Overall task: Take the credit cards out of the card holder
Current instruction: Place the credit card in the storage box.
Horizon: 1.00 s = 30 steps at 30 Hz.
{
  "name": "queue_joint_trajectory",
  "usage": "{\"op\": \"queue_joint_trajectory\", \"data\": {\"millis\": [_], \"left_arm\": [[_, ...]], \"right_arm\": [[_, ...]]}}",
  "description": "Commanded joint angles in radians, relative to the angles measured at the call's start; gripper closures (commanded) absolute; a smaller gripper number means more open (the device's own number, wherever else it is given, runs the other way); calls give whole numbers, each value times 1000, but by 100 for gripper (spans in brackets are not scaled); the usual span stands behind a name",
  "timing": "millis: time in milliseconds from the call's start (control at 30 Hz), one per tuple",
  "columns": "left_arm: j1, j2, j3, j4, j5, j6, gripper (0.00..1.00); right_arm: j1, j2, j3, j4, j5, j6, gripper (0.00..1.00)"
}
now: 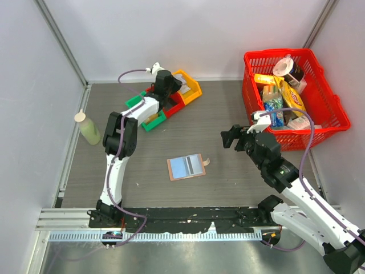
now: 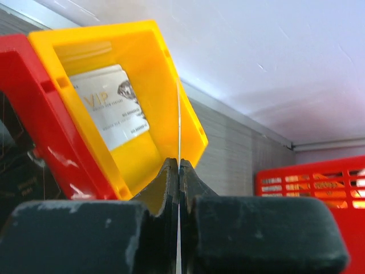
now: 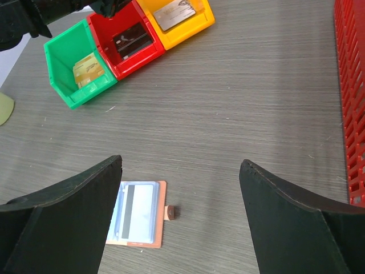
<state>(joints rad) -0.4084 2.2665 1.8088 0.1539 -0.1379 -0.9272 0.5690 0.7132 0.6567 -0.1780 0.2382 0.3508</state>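
The right gripper point(image 3: 181, 162) hangs above the bench point(image 1: 228, 114), right of the middle, its fingers spread wide with nothing between them. Below it and to its left, the card holder point(image 1: 186, 166) lies spread open and flat, about midway between the side edges and closer to the near edge. A striped card point(image 3: 142, 217) sits in its pale lining. Toward the middle of the far edge, the left gripper point(image 2: 179, 162) pinches a thin card point(image 2: 179, 125) edge-on at the yellow bin point(image 2: 165, 103), where a VIP card point(image 2: 111, 105) lies. A red basket point(image 1: 336, 114) fills the far right corner.
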Motion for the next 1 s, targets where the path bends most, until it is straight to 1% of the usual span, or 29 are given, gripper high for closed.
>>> {"op": "queue_joint_trajectory", "data": {"millis": [0, 133, 233, 300, 333, 500, 700, 767, 867, 967], "left_arm": [[14, 82, 135, -3, -2, -32, 97], [14, 137, 191, -27, -3, -51, 92], [14, 165, 228, -57, 23, -73, 91], [13, 171, 236, -65, 55, -84, 85], [10, 168, 235, -70, 58, -88, 80], [10, 128, 213, -100, 34, -90, 61], [10, 18, 137, -120, 9, -64, 43], [8, -34, 101, -123, 9, -50, 32], [2, -132, 25, -129, 14, -22, 27], [-7, -263, -70, -139, 35, 13, 26]], "right_arm": [[-1, -6, -12, 57, 38, -1, 12], [-1, -1, -14, 57, 44, -3, 12], [-1, 0, -19, 57, 44, -3, 12], [-1, -3, -20, 58, 46, -3, 12], [-1, -3, -20, 58, 47, -3, 12], [-1, -15, -16, 57, 46, -1, 13], [-1, -27, -6, 46, 39, -1, 13], [-1, -34, -2, 38, 30, 1, 13], [-1, -37, 11, 18, 15, 5, 13], [-1, -26, 32, -14, -20, 8, 16]]}}
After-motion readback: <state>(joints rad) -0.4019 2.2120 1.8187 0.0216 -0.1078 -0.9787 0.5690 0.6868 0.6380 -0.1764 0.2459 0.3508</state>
